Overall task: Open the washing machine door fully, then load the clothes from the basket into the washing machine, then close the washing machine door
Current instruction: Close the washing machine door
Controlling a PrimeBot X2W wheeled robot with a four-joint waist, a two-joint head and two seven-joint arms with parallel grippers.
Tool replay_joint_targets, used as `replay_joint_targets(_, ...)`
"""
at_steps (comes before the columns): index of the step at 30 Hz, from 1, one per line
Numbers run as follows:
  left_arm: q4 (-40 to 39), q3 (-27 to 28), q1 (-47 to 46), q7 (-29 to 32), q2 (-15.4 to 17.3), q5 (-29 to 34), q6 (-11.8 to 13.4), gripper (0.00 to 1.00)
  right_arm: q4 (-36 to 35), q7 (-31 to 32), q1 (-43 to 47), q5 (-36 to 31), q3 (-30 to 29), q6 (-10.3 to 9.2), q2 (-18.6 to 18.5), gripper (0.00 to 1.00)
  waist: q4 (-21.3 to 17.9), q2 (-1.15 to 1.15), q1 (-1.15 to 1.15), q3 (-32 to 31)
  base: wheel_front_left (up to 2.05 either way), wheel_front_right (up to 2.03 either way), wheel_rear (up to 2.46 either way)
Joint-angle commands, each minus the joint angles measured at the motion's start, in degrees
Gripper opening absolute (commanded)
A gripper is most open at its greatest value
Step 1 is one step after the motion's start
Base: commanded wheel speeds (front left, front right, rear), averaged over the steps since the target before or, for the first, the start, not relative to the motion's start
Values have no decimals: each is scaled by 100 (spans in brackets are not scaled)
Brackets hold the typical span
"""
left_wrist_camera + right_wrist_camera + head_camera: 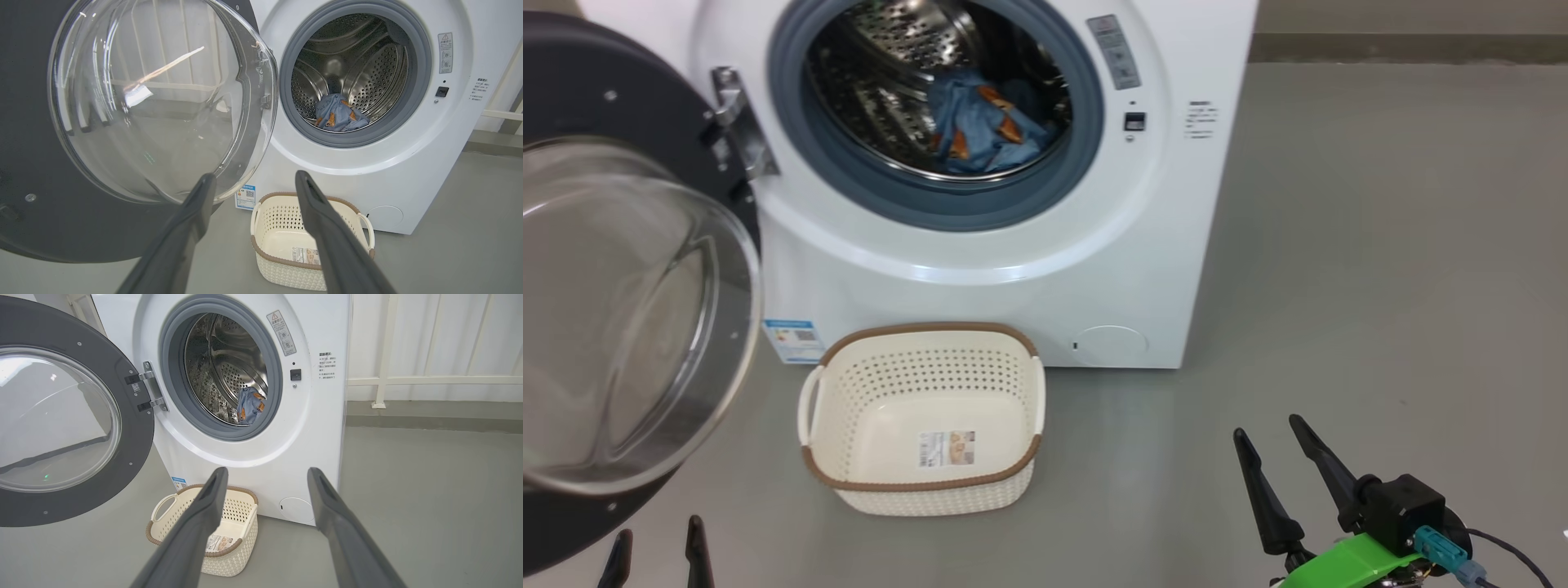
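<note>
Looking at clothes (980, 122) in the drum (882, 90), washing machine door (629, 310) swung wide.
Can't see the whole door, cut off at the left edge. Can't make out the print on the clothes, bunched low inside the washing machine (1029, 269), upper centre. Spotted the basket (923, 331) on the floor (1339, 286) just in front. Seeing left claw (658, 531) (bottom left, fingertips only) and right claw (1267, 426) (lower right) spread open, gripping nothing.

The washing machine (1013, 269) mouth is standing clear — its swung-out door (629, 310) is blocking the left, the basket (923, 482) sitting below.
</note>
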Motion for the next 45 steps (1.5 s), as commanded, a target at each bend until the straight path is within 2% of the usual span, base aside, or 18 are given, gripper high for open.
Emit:
replay_joint_targets(1, -87, 212, -84, -47, 56, 47, -12, 100, -152, -28, -45, -40, 127, 9, 5, 100, 213, 0, 0, -26, 0, 0, 0)
replay_joint_targets(19, 64, 297, -49, -47, 51, -66, 188, 100, -143, -28, -8, -61, 86, 9, 5, 100, 1235, 0, 0, -89, 0, 0, 0)
replay_joint_targets(29, 34, 166, -30, -47, 50, -148, 303, 100, -126, -28, -19, -58, 47, 9, 5, 100, 1802, 0, 0, -48, 0, 0, 0)
replay_joint_targets(36, 23, 133, -23, -47, 50, -187, 342, 100, -105, -28, -44, -64, 47, 9, 5, 100, 2094, 0, 0, -28, 0, 0, 0)
replay_joint_targets(45, -119, 218, 16, -47, 50, -444, 505, 100, 58, -28, -355, -137, 259, 9, 5, 100, 2207, 0, 0, 155, 0, 0, 0)
